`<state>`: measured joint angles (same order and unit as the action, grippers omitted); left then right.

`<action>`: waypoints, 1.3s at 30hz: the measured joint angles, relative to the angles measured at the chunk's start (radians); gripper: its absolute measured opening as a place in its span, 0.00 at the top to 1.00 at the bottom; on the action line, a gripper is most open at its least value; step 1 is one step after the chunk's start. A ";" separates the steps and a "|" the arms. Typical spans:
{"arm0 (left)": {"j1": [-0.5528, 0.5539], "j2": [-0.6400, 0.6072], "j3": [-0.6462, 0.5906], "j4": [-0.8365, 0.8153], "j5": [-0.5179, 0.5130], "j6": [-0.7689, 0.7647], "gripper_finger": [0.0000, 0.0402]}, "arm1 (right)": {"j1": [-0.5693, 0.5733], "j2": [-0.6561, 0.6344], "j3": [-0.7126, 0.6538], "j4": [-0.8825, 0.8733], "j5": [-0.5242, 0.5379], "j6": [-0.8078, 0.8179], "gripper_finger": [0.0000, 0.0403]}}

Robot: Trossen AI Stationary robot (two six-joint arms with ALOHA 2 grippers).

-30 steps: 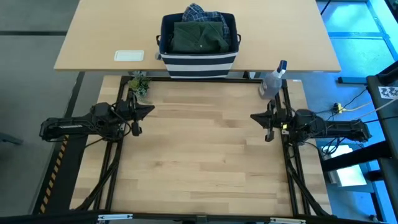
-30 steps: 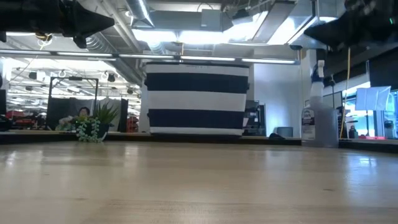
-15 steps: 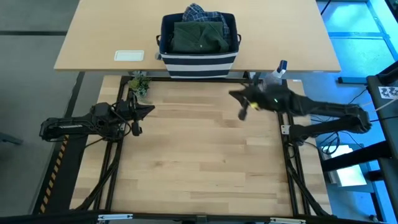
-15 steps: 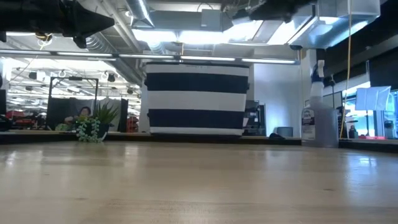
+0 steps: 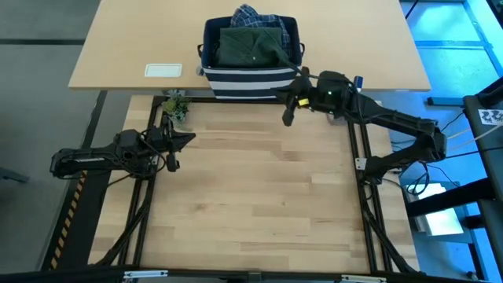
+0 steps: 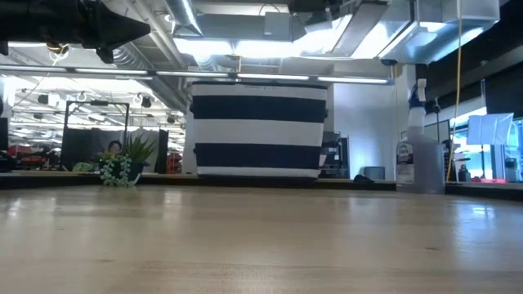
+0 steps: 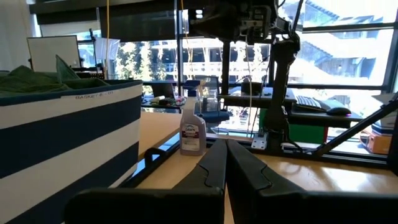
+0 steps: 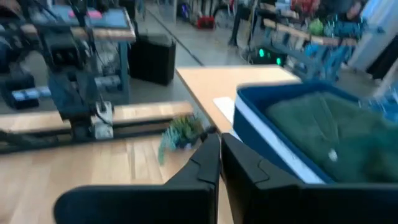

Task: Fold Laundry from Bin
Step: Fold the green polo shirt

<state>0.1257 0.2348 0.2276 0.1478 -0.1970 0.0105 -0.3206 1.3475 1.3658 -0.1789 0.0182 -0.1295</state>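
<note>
The bin [image 5: 250,72], navy with white stripes, stands on the far table. A dark olive-green garment [image 5: 251,45] lies on top of the laundry in it, and a blue-and-white plaid shirt [image 5: 253,16] shows behind it. My right gripper [image 5: 288,115] hovers shut above the table, just off the bin's right front corner, and touches nothing. In the right wrist view its shut fingers [image 8: 219,149] point past the bin [image 8: 267,124] and the olive garment [image 8: 323,130]. My left gripper [image 5: 191,139] waits shut at the table's left, and its wrist view shows the fingers [image 7: 225,152] together.
A clear spray bottle [image 6: 417,151] stands at the work table's far right corner, partly under my right arm [image 5: 369,114]. A small green plant [image 5: 177,108] sits at the far left corner. A white card [image 5: 163,70] lies on the far table left of the bin.
My right gripper has risen from the table's right side. It has swung toward the far edge and leftward, up to the bin's right front corner, and its fingers have stayed shut.
</note>
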 joint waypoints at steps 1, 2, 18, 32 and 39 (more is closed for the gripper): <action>0.000 0.000 0.000 0.000 0.000 0.000 1.00 | 0.000 0.005 0.003 0.023 -0.011 0.001 0.95; 0.000 0.000 0.000 0.000 0.000 0.001 1.00 | 0.000 0.010 0.004 0.045 -0.019 0.001 0.95; 0.000 0.000 0.000 0.000 0.000 0.053 1.00 | -0.001 0.113 0.003 0.177 0.061 -0.143 0.95; 0.000 0.000 0.000 0.004 -0.048 0.055 1.00 | -0.130 0.166 0.067 0.209 0.289 -0.231 0.95; 0.000 0.000 0.000 0.004 -0.048 0.054 1.00 | -0.308 0.261 0.264 0.019 0.110 -0.139 0.95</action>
<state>0.1257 0.2344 0.2279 0.1519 -0.2451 0.0643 -0.6283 1.6081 1.6299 -0.1595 0.1281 -0.2684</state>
